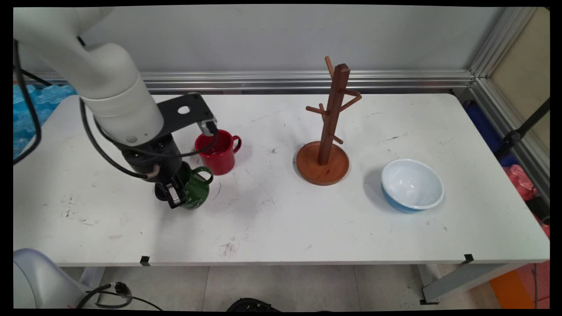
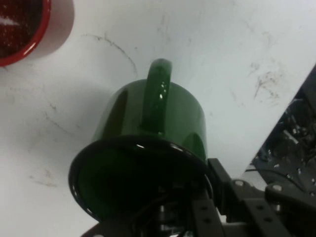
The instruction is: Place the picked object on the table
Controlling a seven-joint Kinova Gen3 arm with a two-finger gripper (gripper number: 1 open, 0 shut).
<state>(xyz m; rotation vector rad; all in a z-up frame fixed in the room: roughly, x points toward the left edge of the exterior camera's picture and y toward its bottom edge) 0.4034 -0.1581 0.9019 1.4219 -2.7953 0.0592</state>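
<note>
A glossy, enamel-like green mug (image 2: 148,148) beside a shiny red mug (image 1: 218,152); a smooth, satin-finished wooden mug tree (image 1: 327,131); a glazed blue-and-white bowl (image 1: 412,185); a scuffed, matt white table (image 1: 307,228).

white table (image 1: 272,228), red mug (image 1: 218,153), mug tree (image 1: 327,131), bowl (image 1: 412,185)

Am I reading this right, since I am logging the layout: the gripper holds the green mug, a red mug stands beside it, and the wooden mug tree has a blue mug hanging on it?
Not quite. In the main view the wooden mug tree has bare pegs. The gripper does hold the green mug, with the red mug beside it.
</note>
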